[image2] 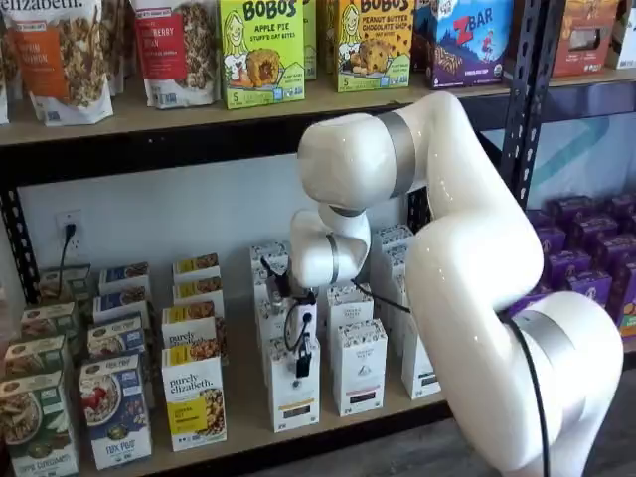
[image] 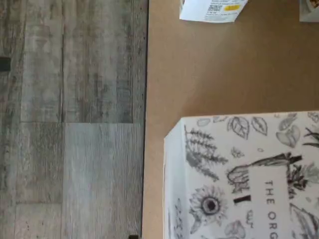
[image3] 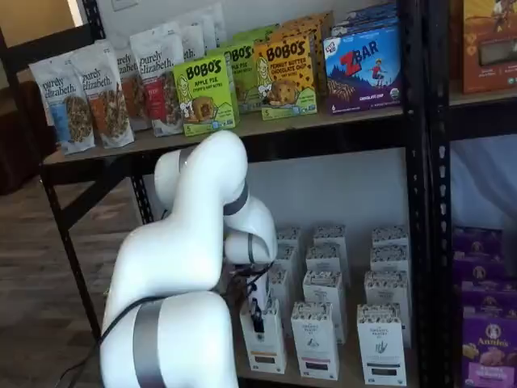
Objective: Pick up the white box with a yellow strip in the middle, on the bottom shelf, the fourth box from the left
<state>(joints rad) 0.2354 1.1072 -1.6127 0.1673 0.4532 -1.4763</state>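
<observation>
The white box (image2: 288, 402) (image3: 265, 346) stands at the front of the bottom shelf (image2: 246, 425), in both shelf views. Its black-speckled botanical cap (image: 239, 174) fills a corner of the wrist view, with the tan shelf board (image: 209, 69) beside it. My gripper (image2: 302, 366) (image3: 257, 322) hangs straight down in front of this box's upper part, at cap height. Only a narrow black finger shows in each shelf view, so whether the jaws are apart is unclear. Nothing is held between the fingers.
A purely elizabeth box (image2: 194, 402) stands just left of the white box, and similar white cartons (image2: 360, 368) stand right and behind. Purple boxes (image2: 586, 268) fill the right bay past a black upright (image2: 527, 89). The upper shelf holds Bobo's boxes (image2: 260, 55). Wood floor (image: 70, 119) lies before the shelf.
</observation>
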